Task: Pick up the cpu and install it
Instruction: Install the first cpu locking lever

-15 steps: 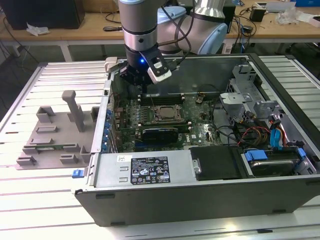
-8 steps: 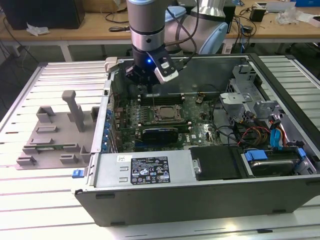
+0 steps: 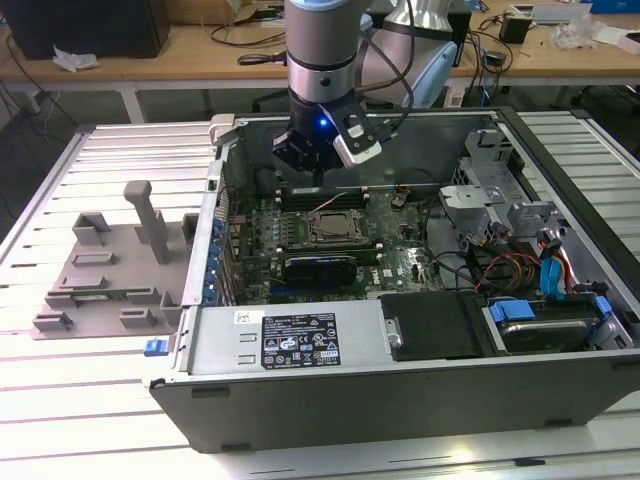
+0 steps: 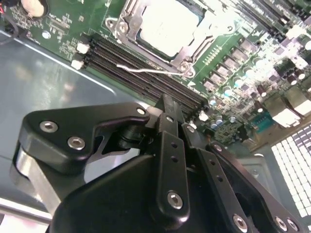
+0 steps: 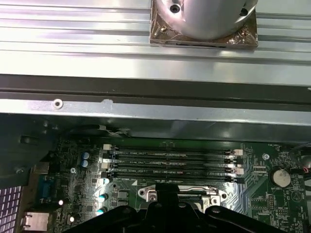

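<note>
The cpu [image 4: 167, 24], a small square chip with a shiny silver-grey top, lies flat inside the metal-rimmed socket frame [image 4: 124, 29] on the green motherboard [image 3: 395, 250]. In the exterior view the cpu [image 3: 334, 228] sits mid-board inside the open computer case. My gripper [image 3: 318, 178] hangs above the black memory slots [image 4: 141, 68], just behind the socket and apart from the chip. The fingers [image 4: 167, 114] are pressed together with nothing between them. A thin wire lever [image 4: 146, 71] reaches from the socket's corner out over the memory slots. The gripper [image 5: 163, 190] covers part of the socket in the first wrist view.
The case walls [image 3: 300, 345] ring the board. A drive cage and cables [image 3: 520, 230] fill the exterior view's right side. A grey plastic tray with upright posts [image 3: 110, 260] rests on the slatted table at the exterior view's left. The arm's base [image 5: 204, 22] stands behind the case.
</note>
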Robot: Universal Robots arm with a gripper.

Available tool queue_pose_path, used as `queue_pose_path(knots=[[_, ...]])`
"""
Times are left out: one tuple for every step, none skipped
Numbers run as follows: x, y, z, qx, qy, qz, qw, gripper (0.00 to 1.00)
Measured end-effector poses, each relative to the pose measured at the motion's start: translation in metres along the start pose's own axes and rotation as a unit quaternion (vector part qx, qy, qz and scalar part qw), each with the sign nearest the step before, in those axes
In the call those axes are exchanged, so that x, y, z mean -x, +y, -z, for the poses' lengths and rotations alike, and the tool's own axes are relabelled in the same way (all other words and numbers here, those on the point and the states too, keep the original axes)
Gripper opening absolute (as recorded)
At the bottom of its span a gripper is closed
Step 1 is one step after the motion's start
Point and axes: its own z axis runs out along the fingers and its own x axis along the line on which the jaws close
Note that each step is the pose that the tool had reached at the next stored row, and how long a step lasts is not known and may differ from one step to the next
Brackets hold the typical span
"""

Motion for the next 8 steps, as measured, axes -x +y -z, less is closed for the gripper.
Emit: queue_pose_path(knots=[[0.0000, 0.0000, 0.0000, 0.0000, 0.0000, 0.000, 1.0000, 0.11], [0.0000, 0.0000, 0.0000, 0.0000, 0.0000, 0.000, 1.0000, 0.11], [0.0001, 0.0000, 0.0000, 0.0000, 0.0000, 0.000, 1.0000, 0.11], [0.0001, 0.0000, -0.0003, 0.0000, -0.0002, 0.000, 1.0000, 0.11], [0.0002, -0.0001, -0.0009, 0.0000, -0.0013, 0.000, 1.0000, 0.11], [0.0001, -0.0003, -0.0013, -0.0002, -0.0029, 0.001, 1.0000, 0.11], [0.0001, -0.0005, -0.0023, -0.0005, -0.0066, 0.002, 1.0000, 0.11], [0.0001, -0.0007, -0.0033, -0.0005, -0.0101, 0.002, 0.9999, 0.11]])
